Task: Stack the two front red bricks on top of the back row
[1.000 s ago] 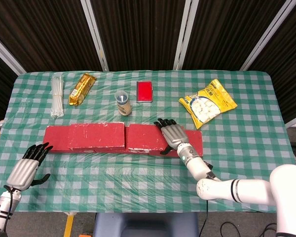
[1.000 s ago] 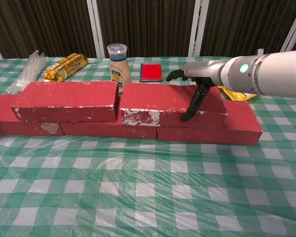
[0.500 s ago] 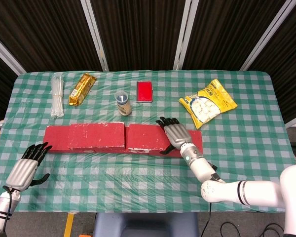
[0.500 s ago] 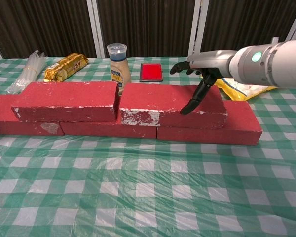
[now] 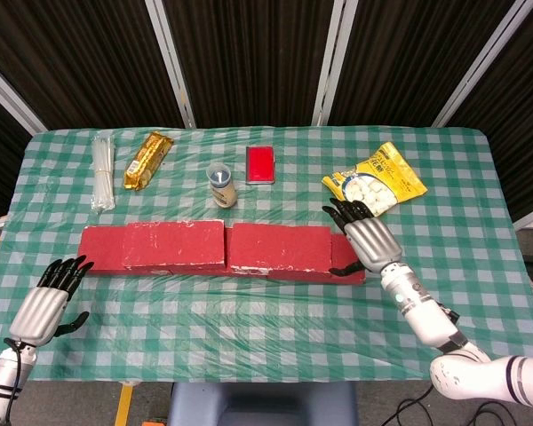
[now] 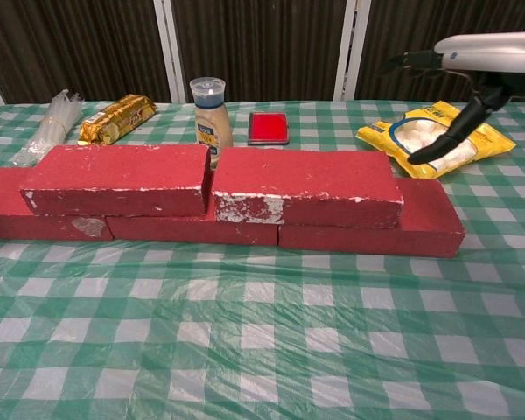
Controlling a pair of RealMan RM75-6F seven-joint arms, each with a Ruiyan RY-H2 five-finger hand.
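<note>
- so the desk [image 5: 249, 293] has a green-and-white checked cloth with clear plastic over it
- back row of red bricks [image 6: 372, 236] runs across the middle, lying flat end to end on the cloth
- left top brick [image 6: 118, 178] is already up on that row, over its left part
- right top brick [image 6: 304, 185] sits on the row just beside it, short ends nearly touching; the bottom row pokes out past it on the right
- right hand [image 5: 366, 238] is off the bricks, hovering at the right end of the stack with fingers spread and grasping nothing; in the chest view it's up high at the right edge, in front of the snack bag
- left hand [image 5: 46, 298] hangs near the front left corner of the desk, fingers apart, nothing in it, fingertips right by the left end of the bricks
- yellow snack bag [image 5: 374, 185] lies behind the right end of the stack
- gold wrapped bar [image 5: 148, 160] at back left, with a bundle of white sticks [image 5: 101, 170] just left of it
- flat red box [image 5: 260, 164] behind the middle of the row
- small jar with a clear cap [image 6: 209, 112] upright right behind the seam between the two top bricks
</note>
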